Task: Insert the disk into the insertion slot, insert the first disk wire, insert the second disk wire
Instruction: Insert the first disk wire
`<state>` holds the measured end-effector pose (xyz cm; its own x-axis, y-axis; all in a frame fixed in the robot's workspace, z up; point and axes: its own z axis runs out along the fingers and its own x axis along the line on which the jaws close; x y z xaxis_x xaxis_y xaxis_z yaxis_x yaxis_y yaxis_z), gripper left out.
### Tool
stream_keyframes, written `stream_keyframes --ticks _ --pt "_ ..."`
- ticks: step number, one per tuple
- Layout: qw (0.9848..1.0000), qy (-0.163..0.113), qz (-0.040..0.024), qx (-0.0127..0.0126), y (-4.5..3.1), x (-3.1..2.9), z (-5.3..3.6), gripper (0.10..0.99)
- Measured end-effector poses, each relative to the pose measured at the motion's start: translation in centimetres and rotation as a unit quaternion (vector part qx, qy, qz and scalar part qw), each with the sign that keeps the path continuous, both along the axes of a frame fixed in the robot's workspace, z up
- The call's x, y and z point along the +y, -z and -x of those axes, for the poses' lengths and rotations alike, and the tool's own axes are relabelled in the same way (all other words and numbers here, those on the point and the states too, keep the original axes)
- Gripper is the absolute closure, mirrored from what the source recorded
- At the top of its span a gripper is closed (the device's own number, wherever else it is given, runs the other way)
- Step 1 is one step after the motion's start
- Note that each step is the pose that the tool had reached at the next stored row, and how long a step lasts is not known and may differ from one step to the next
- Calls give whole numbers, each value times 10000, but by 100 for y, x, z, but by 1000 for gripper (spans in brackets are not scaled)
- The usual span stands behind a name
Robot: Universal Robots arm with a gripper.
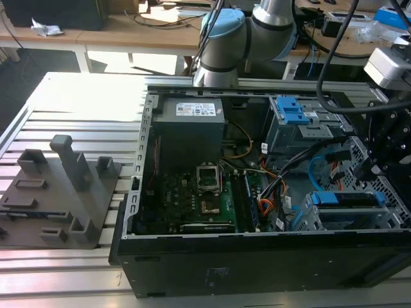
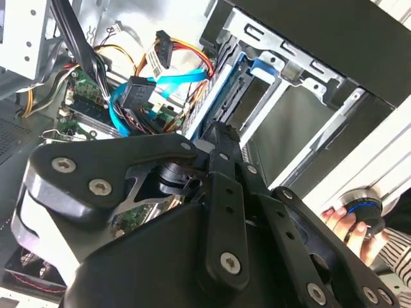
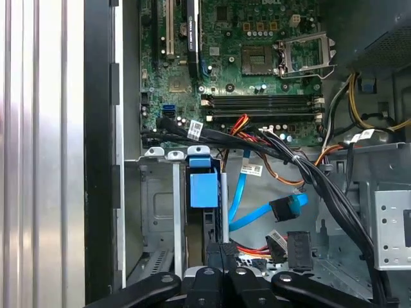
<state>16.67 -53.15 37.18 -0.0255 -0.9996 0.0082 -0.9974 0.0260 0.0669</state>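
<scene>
The round silver-grey robot arm (image 1: 273,13) has a light blue joint cap (image 1: 221,25). A thick black cable (image 1: 324,70) runs along it. Its black metal pincer (image 2: 221,138) has flat bars joined by shiny silver screws (image 2: 229,262).

The exterior view looks down slantwise into the open case (image 1: 257,269) from mid-range. The first wrist view faces the motherboard (image 3: 257,64) squarely from nearby; the second wrist view is closer and tilted. Both wrist views share the blue cable (image 3: 241,192) (image 2: 183,79) and the cage (image 3: 157,208) (image 2: 289,67).

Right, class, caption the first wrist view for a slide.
Tool by the disk in its slot; blue wire and orange wire unplugged.
</scene>
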Motion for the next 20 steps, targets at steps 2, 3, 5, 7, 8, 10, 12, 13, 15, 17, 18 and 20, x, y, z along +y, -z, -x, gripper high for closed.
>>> stream_keyframes --ticks 2,3,5,7,8,10,12,13,15,17,18,20 --pt "10000 1 13 0 -16 14 0 980" --pt "10000 0 27 0 -84 23 -1 980" --pt "10000 0 79 0 -157 153 -1 980" --pt "10000 0 95 0 -155 348 -1 980" --pt "10000 0 100 0 -150 416 -1 980" --pt "9999 0 103 0 -146 540 -1 980" --pt "9999 1 104 0 -146 592 0 980" --pt "9999 1 103 0 -144 606 0 980" --pt "9999 0 104 0 -142 607 -1 980" --pt "9999 0 104 0 -131 607 -1 980" --pt "9999 0 104 0 -128 607 -1 980" --pt "9999 0 105 0 -127 607 -1 980"
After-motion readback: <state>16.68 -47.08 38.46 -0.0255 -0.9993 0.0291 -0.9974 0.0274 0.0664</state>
